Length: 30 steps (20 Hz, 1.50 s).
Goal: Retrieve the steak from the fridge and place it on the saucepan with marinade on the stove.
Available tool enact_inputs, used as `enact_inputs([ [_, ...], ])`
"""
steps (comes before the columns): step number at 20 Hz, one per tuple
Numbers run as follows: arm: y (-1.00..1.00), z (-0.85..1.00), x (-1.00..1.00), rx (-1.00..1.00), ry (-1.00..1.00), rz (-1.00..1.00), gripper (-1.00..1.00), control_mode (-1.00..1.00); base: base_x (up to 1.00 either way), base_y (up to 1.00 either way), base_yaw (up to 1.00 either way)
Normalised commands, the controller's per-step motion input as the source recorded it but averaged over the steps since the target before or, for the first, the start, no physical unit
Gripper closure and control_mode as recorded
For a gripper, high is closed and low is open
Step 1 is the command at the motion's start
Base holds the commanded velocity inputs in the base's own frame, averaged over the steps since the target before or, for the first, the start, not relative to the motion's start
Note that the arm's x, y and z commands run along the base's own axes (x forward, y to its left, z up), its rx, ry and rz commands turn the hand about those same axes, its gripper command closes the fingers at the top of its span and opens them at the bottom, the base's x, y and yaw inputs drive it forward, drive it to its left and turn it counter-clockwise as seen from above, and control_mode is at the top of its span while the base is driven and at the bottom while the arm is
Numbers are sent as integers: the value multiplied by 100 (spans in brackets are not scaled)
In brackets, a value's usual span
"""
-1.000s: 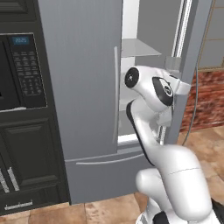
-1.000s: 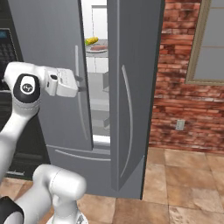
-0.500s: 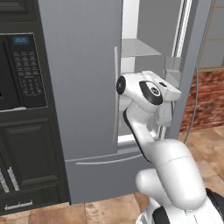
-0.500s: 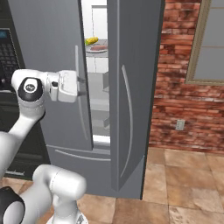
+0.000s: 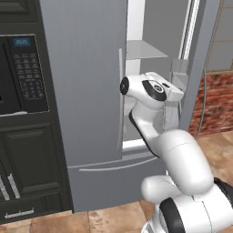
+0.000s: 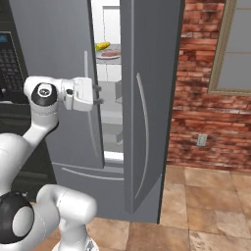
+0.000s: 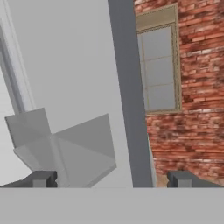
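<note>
The pinkish-red raw steak lay on a high shelf inside the tall grey steel fridge, above the released pincer; the hand view instead showed a brick wall.

A home kitchen: a stainless French-door fridge stands partly open, with a black wall oven in dark cabinetry beside it, a red brick wall with a window, and tiled floor.

Arm's up off the base, elbow bent, forearm reaching fwd at mid height. Wrist level, claw pointing horiz., fingers spread wide apart, nothing gripped btwn them.
</note>
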Motion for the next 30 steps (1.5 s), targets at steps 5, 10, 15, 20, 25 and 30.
enact_inputs([
  [5, -39, -11, 12, 0, -3, 0, -100, -100, 0, 0, 0],
  [10, -41, -7, 0, 0, -1, 0, -100, -100, 0, 0, 0],
  [15, -38, -5, 0, 0, -1, 0, -100, -100, 0, 0, 0],
  [20, -38, -2, 0, 0, 0, 0, -100, -100, 0, 0, 0],
  [25, -39, 0, 0, 0, 0, 0, -100, -100, 0, 0, 0],
  [30, -47, 0, -4, 0, 0, 0, -100, -100, 0, 0, 0],
])
